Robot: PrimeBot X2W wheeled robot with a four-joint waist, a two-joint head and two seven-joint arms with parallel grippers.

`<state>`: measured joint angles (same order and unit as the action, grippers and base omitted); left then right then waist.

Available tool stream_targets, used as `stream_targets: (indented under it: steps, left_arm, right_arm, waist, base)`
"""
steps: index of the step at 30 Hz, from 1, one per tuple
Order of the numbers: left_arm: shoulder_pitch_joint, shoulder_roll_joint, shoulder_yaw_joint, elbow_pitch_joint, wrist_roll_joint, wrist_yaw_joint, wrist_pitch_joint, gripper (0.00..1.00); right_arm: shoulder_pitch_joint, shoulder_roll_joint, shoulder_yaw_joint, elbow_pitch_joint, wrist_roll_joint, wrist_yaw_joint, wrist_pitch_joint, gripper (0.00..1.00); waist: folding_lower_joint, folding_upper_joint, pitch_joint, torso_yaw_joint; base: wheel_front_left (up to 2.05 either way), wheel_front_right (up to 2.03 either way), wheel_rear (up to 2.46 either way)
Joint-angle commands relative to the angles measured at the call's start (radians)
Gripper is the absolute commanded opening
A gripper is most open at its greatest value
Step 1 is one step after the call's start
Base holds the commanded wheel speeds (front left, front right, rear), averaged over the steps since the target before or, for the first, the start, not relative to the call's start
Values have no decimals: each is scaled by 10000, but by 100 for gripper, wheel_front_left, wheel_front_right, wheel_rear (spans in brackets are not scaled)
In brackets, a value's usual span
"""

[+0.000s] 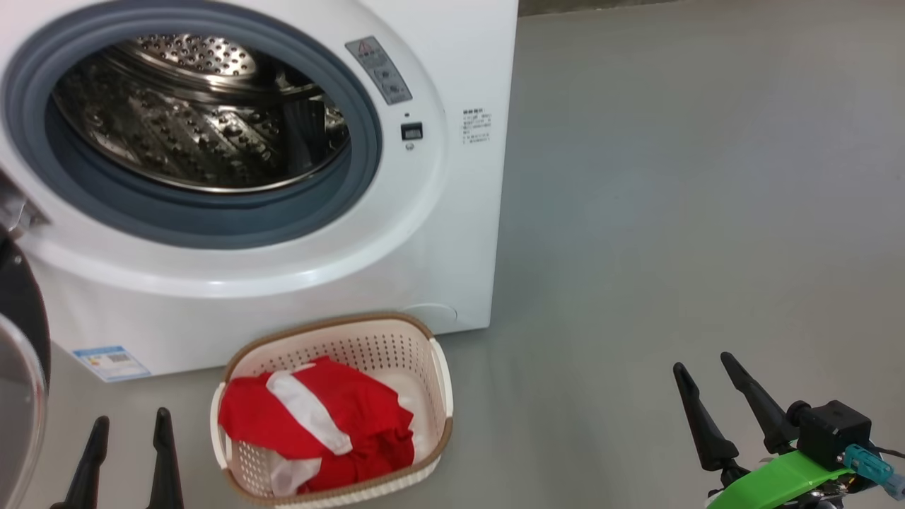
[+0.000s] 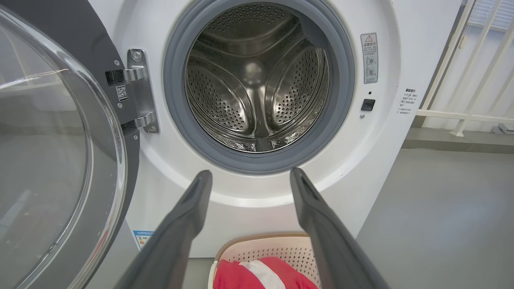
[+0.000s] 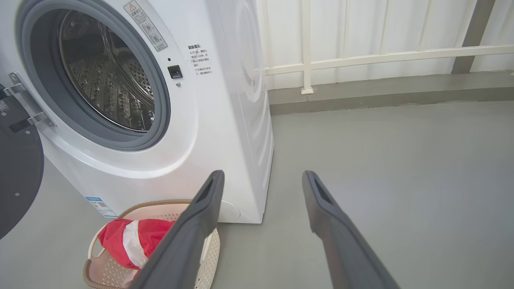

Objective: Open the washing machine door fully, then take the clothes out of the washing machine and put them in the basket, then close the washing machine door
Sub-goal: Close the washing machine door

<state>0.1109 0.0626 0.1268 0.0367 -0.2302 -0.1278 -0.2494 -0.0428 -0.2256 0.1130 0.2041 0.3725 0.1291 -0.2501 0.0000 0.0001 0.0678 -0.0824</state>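
Note:
The white washing machine [image 1: 452, 233] [image 2: 385, 168] [image 3: 225, 120] stands with its door [image 1: 21, 367] [image 2: 60, 152] [image 3: 18, 172] swung wide open to the left. Its steel drum [image 1: 198, 113] [image 2: 257, 80] [image 3: 104, 76] holds nothing that I can see. Red clothes with white stripes [image 1: 318, 424] [image 2: 261, 277] [image 3: 128, 241] lie in the cream basket [image 1: 424, 346] [image 2: 281, 251] [image 3: 211, 257] on the floor before the machine. My left gripper [image 1: 127, 424] [image 2: 249, 176] is open and empty, left of the basket, pointing at the drum. My right gripper [image 1: 703, 367] [image 3: 263, 178] is open and empty, well to the basket's right.
Grey floor [image 1: 693, 198] stretches to the right of the machine. A white railing [image 3: 361, 58] and a low kerb run behind it. The open door's glass bowl bulges out close to my left gripper on its left side.

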Motion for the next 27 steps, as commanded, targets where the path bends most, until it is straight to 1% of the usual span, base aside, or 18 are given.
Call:
stream_targets:
  steps: [1, 6, 11, 22, 27]
  left_arm:
    - [-313, 165, 286, -201, 51, -29, -124, 100]
    - [-305, 218, 215, -276, -4, -29, -124, 100]
    - [-333, 240, 190, -248, -20, -29, -124, 100]
    - [-389, 202, 246, -95, -130, -29, -124, 100]
    - [-418, 142, 306, 35, -270, -29, -124, 100]
  right_arm:
    - [-198, -148, 180, -243, 9, 16, -117, 100]
    - [-204, -150, 175, -260, 16, 16, -117, 100]
    - [-224, -135, 164, -254, 11, 16, -117, 100]
    - [-271, -112, 209, -211, -9, 16, -117, 100]
    - [-362, -100, 310, -186, 0, 16, -117, 100]
  waist:
    - [0, -1, 5, 3]
    - [0, -1, 54, 28]
    - [0, -1, 80, 53]
    - [0, -1, 69, 181]
    - [0, -1, 72, 423]
  base:
    - [-183, 183, 0]
    - [-143, 143, 0]
    - [-75, 75, 0]
    - [-6, 6, 0]
    - [0, 0, 0]
